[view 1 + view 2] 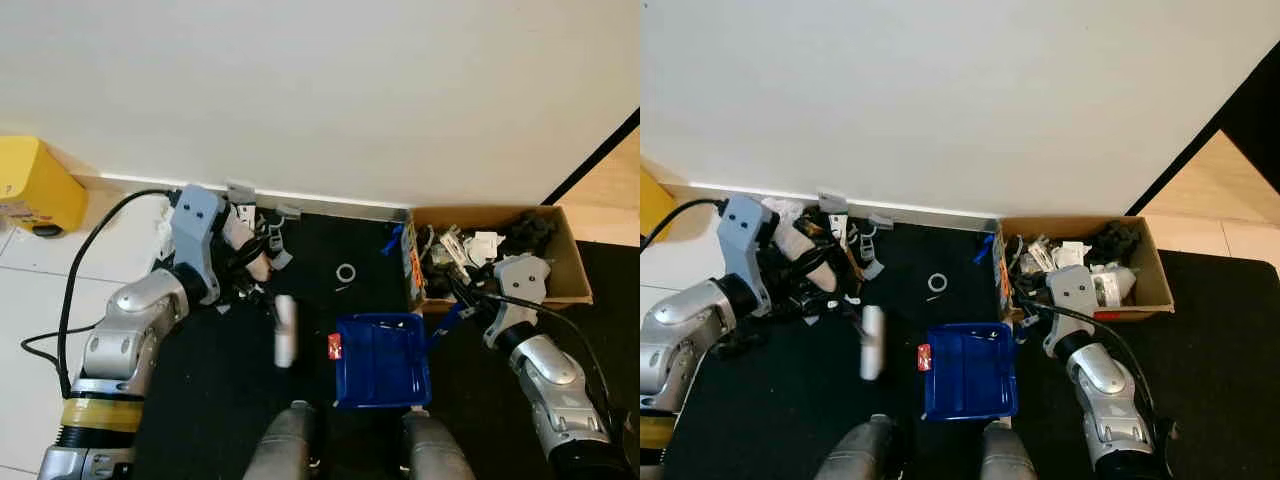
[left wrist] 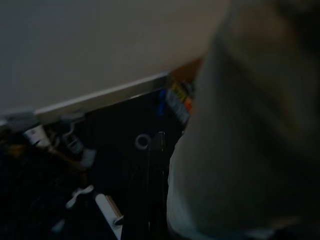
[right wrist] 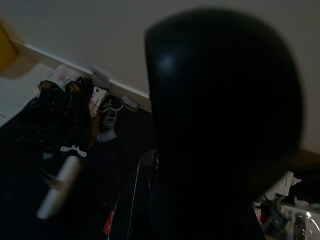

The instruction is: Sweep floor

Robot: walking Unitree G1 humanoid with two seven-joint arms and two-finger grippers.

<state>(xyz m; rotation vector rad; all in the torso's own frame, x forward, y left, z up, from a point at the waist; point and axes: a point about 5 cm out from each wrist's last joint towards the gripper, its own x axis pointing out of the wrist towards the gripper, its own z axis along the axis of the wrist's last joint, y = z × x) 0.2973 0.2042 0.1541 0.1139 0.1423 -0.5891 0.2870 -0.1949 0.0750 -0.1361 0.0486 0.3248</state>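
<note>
Robot's two legs (image 1: 290,445) sit at the bottom edge, on a black mat (image 1: 200,400). Far left: yellow box (image 1: 30,185) against the wall, on white tile. L arm bends in from the left; left gripper (image 1: 262,292) is among the clutter pile (image 1: 250,235) by the baseboard, w/ a white brush (image 1: 285,330) hanging just below it. Brush looks held by its white handle, but fingers are hidden – can't tell if they're spread or pinching. Center: small white tape ring (image 1: 346,272) on the mat, then a blue dustpan (image 1: 382,358) flat on the mat w/ a red scrap (image 1: 334,346) at its left edge. Right gripper (image 1: 450,312) is at the dustpan's handle; finger state can't be made out. Beyond it, cardboard box (image 1: 570,260) full of cables and white parts.
</note>
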